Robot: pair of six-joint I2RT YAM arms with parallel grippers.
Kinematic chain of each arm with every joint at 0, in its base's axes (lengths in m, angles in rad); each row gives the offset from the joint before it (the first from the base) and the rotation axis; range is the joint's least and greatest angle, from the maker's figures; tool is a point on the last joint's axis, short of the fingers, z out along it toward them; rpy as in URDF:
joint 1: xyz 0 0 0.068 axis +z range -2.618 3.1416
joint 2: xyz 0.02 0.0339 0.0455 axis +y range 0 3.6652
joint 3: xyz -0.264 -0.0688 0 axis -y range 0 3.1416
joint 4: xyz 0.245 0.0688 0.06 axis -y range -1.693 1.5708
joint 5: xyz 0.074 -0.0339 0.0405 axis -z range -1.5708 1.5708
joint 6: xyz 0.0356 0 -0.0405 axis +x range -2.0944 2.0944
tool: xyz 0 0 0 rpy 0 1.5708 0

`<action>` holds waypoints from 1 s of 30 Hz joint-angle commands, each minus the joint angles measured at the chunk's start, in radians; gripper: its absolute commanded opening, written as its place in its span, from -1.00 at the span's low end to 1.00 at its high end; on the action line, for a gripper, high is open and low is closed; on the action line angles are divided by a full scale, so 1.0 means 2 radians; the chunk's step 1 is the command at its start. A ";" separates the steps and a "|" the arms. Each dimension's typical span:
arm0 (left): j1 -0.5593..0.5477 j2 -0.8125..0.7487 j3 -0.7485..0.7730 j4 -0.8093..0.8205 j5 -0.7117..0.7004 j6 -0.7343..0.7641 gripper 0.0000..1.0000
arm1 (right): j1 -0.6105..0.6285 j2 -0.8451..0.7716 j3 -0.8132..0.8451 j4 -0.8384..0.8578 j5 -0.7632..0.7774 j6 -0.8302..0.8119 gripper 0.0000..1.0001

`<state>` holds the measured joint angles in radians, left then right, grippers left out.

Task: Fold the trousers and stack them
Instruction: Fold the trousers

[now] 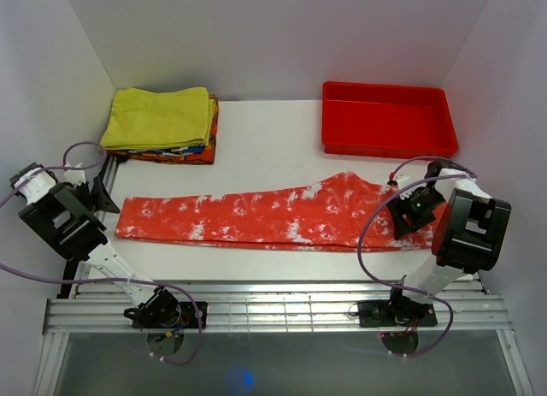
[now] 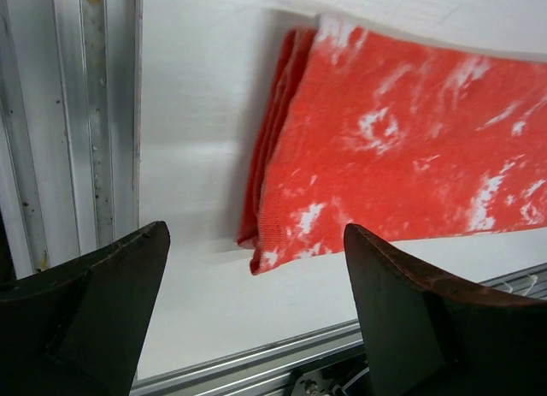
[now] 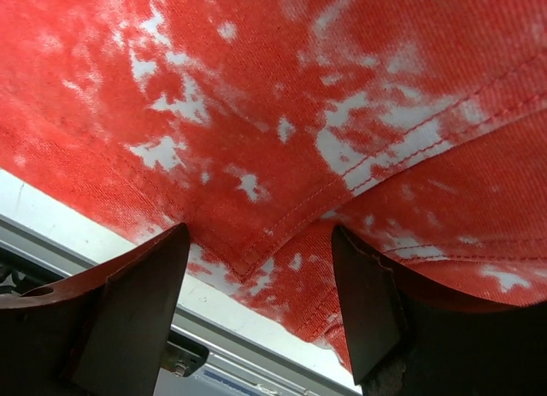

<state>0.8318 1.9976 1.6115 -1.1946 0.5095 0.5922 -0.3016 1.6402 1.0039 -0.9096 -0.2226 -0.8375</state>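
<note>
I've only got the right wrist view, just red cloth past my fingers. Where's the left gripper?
Observer: The left gripper is open beside the cuff end of the trousers, not gripping it.
Operator: How do the trousers lie?
Observer: Flat across the table, one leg folded onto the other, cuffs to the left, waist to the right.
Operator: Anything behind them?
Observer: A folded pile with yellow on top sits at the far left, and a red tray at the far right.
</note>
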 commanded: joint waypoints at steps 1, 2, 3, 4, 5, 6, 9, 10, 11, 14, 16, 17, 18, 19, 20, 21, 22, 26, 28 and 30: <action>0.010 -0.002 -0.035 0.010 0.013 0.022 0.86 | -0.005 0.008 0.003 0.018 0.015 0.001 0.47; 0.010 -0.004 -0.046 0.021 0.014 0.024 0.83 | -0.005 0.009 0.004 0.018 0.012 0.002 0.47; 0.010 -0.003 -0.054 0.026 0.014 0.022 0.74 | -0.005 0.010 0.006 0.017 0.012 0.005 0.47; 0.010 0.000 -0.062 0.031 0.012 0.020 0.69 | -0.005 0.011 0.008 0.016 0.010 0.006 0.47; 0.010 0.001 -0.079 0.045 0.008 0.009 0.63 | -0.005 0.011 0.012 0.014 0.010 0.007 0.47; 0.010 0.003 -0.089 0.054 0.004 0.002 0.58 | -0.005 0.011 0.015 0.012 0.010 0.007 0.47; 0.010 0.004 -0.126 0.086 0.002 -0.015 0.50 | -0.005 0.012 0.026 0.002 0.007 0.008 0.47; 0.010 0.006 -0.133 0.093 0.003 -0.020 0.44 | -0.005 0.013 0.028 -0.002 0.005 0.009 0.47; 0.010 0.013 -0.142 0.097 0.006 -0.022 0.41 | -0.005 0.014 0.031 -0.003 0.004 0.010 0.47; 0.007 0.022 -0.156 0.104 0.018 -0.031 0.26 | -0.005 0.014 0.033 -0.008 0.000 0.011 0.46; 0.007 0.022 -0.161 0.100 0.031 -0.031 0.11 | -0.005 0.014 0.033 -0.013 -0.005 0.012 0.45; 0.007 0.021 -0.160 0.094 0.054 -0.030 0.05 | -0.005 0.013 0.033 -0.015 -0.007 0.012 0.44; 0.007 0.014 -0.153 0.088 0.063 -0.028 -0.06 | -0.004 0.011 0.033 -0.019 -0.007 0.012 0.42; 0.007 0.010 -0.148 0.075 0.072 -0.028 -0.18 | -0.005 0.009 0.033 -0.021 -0.010 0.012 0.41; 0.007 0.004 -0.142 0.070 0.079 -0.028 -0.42 | -0.004 0.007 0.033 -0.021 -0.011 0.011 0.40; 0.007 -0.008 -0.127 0.064 0.086 -0.028 -0.49 | -0.004 0.004 0.033 -0.021 -0.012 0.011 0.40; 0.007 -0.013 -0.118 0.051 0.089 -0.028 -0.59 | -0.004 0.003 0.033 -0.023 -0.018 0.011 0.39; 0.009 -0.031 -0.050 0.004 0.097 -0.028 -1.00 | 0.001 0.002 0.034 -0.028 -0.039 0.018 0.36; 0.012 -0.038 0.002 -0.017 0.095 -0.031 -1.00 | 0.010 -0.001 0.036 -0.030 -0.055 0.022 0.36; 0.014 -0.040 0.041 -0.029 0.079 -0.032 -1.00 | 0.026 -0.010 0.038 -0.035 -0.068 0.030 0.36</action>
<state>0.8398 2.0048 1.5509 -1.2392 0.6514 0.5159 -0.2874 1.6596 1.0397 -0.9428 -0.2825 -0.8032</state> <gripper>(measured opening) 0.226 0.678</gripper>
